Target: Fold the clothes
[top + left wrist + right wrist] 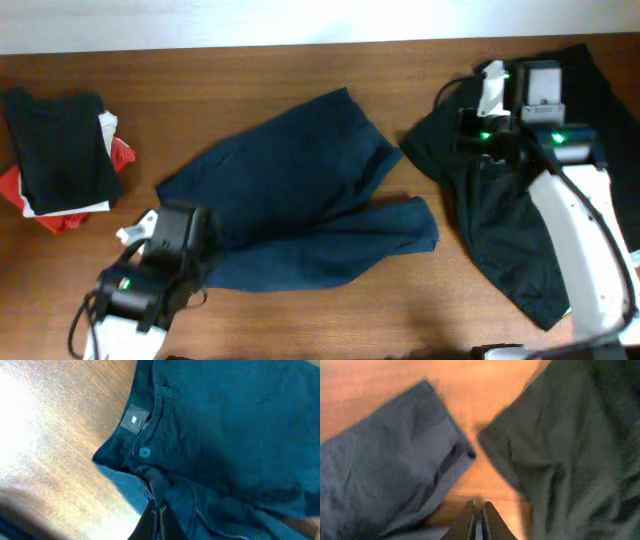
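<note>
Roughly mid-tabletop: navy trousers, waistband at near left, one leg angled toward far edge, other stretched right. Left pincer pressed together, empty, above bunched waistband cloth, just below button. Right pincer closed on nothing, over bare wood in narrow gap between leg hem and dark garment. Folded stack at far left, well apart. Bare wood along far edge and between stack and trousers.
</note>
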Robot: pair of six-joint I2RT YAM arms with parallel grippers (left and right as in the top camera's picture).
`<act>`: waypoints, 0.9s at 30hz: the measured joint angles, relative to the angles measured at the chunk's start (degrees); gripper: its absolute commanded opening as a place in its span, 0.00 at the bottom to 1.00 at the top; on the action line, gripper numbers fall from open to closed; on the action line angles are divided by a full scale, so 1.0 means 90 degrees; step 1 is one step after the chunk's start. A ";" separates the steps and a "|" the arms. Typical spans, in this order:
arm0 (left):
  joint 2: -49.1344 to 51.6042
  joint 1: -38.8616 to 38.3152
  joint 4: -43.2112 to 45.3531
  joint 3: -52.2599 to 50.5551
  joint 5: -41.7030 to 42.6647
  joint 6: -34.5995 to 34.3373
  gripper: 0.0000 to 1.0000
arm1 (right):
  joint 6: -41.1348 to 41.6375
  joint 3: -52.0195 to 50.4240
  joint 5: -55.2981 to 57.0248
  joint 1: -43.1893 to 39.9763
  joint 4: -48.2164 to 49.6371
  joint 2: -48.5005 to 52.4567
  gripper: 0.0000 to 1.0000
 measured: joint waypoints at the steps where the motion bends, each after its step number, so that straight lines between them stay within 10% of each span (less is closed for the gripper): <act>1: 0.0294 0.0000 0.0134 -0.0022 -0.0056 -0.0022 0.01 | -0.0032 0.0012 -0.0032 0.0063 -0.0277 0.0090 0.41; 8: 0.0969 0.0017 0.0291 -0.0032 -0.0223 -0.0090 0.01 | 0.0272 -0.0364 -0.0250 0.0197 -0.2720 0.0143 0.53; 27: 0.0969 0.0017 0.0231 -0.0034 -0.0231 -0.0012 0.01 | 0.1472 -0.3067 -0.1088 0.0197 0.0746 0.0376 0.54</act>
